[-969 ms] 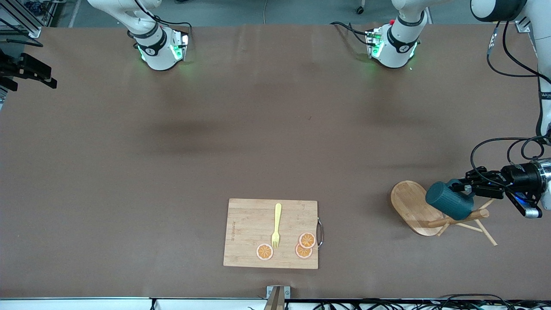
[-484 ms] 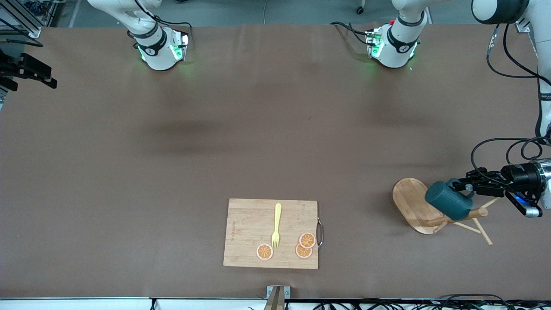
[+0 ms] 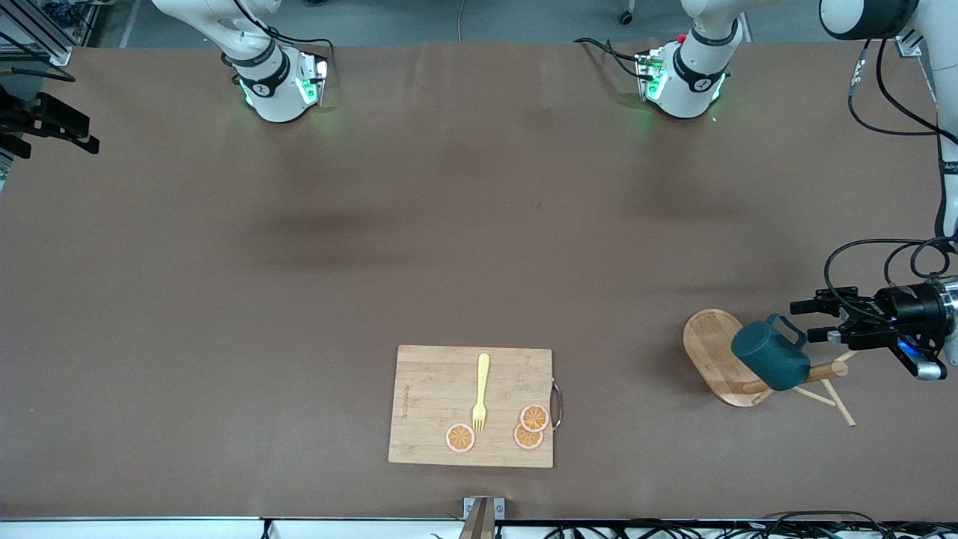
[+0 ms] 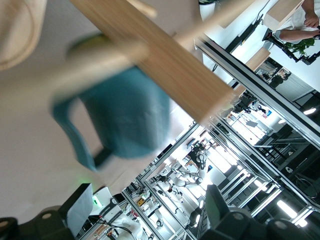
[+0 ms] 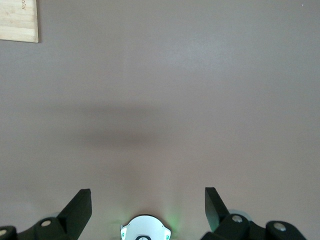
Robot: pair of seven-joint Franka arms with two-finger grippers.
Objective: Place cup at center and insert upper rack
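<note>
Cup (image 3: 771, 362) sits on the upper part of the upright rack (image 3: 718, 358), near the tabletop's edge at the left arm's end, about level with the cutting board (image 3: 471, 405). You can see the rack standing upright: oval base flat on the table, post and pegs seeming to lean toward the left arm's end edge. Cup rests against the post, handle up and pointing at the left gripper (image 3: 814, 320)

Left gripper is just beside the cup handle, fingers apart, nothing between them. In the left wrist view the cup (image 4: 125, 117) is blurred, with the rack post (image 4: 150, 55) crossing in front of it; can't tell from there whether a peg goes through the handle

Right gripper (image 5: 148, 200) is at the left edge of the front view; its wrist view shows you both fingers spread wide over bare brown table (image 5: 200, 75), with a corner of the cutting board (image 5: 18, 20) at the frame edge. That arm is waiting

Cutting board lies near the tabletop's front-camera edge, roughly mid-length, carrying a yellow fork (image 3: 480, 392) and three orange slices (image 3: 529, 427). Cup is well apart from it
</note>
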